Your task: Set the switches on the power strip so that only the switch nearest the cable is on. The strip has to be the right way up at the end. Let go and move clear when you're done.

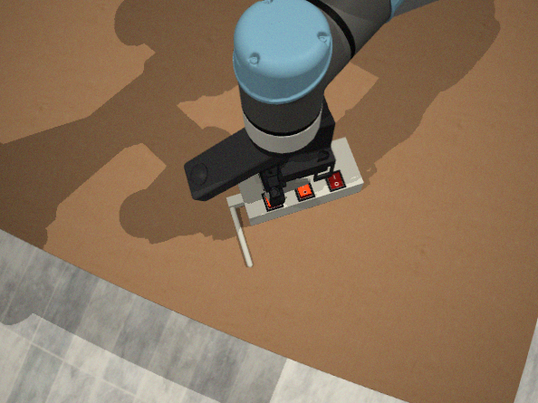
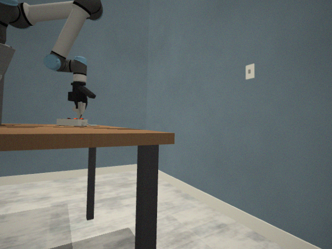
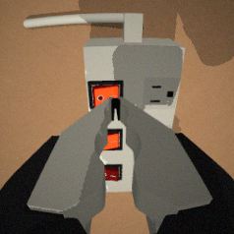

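pincer tip on the cable-end switch

power strip lies flat and face up on the desk, switches showing, cable running off its near-left end. three rocker switches in a row: the cable-end switch glows bright orange-red, the middle switch glows bright too, the far switch is dark red, which i read as off.

my pincer is fully closed with nothing in it, the two fingertips pressed together into one point and used as a poker. that point sits at the lower edge of the cable-end switch; from the side it hangs right down at the strip, though i can't tell if it truly bears on the rocker.

i judge the step in hand is setting that nearest switch on. next, i reckon, comes a lift clear, a short shift along the row, and a press on the off side of the middle switch, straight down so the strip doesn't skid or tip.
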`<state>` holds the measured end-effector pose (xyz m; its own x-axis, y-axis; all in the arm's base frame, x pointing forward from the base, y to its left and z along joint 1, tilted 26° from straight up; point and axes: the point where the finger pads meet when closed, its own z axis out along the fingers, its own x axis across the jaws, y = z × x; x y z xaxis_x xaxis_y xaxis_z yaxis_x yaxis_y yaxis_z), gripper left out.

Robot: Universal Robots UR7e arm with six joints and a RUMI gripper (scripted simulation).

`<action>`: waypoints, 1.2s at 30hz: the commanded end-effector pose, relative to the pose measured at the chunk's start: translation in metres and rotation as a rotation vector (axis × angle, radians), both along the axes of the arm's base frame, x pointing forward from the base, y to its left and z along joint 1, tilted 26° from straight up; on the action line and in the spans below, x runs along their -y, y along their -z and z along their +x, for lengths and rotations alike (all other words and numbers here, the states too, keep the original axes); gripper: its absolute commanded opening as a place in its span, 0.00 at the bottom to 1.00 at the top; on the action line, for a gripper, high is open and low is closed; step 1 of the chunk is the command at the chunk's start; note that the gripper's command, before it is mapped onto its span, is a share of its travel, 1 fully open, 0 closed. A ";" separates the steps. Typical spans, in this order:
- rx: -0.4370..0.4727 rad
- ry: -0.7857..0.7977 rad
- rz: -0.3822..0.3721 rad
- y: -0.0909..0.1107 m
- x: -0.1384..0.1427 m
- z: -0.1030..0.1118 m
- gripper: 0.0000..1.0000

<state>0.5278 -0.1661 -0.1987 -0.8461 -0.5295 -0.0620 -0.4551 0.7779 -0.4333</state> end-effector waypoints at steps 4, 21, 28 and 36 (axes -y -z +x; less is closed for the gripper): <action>0.001 0.000 0.000 -0.001 0.000 0.000 0.00; 0.001 0.000 0.000 -0.032 -0.012 -0.009 0.00; 0.001 0.000 0.000 -0.035 -0.013 -0.010 0.00; 0.001 0.000 0.000 -0.035 -0.013 -0.010 0.00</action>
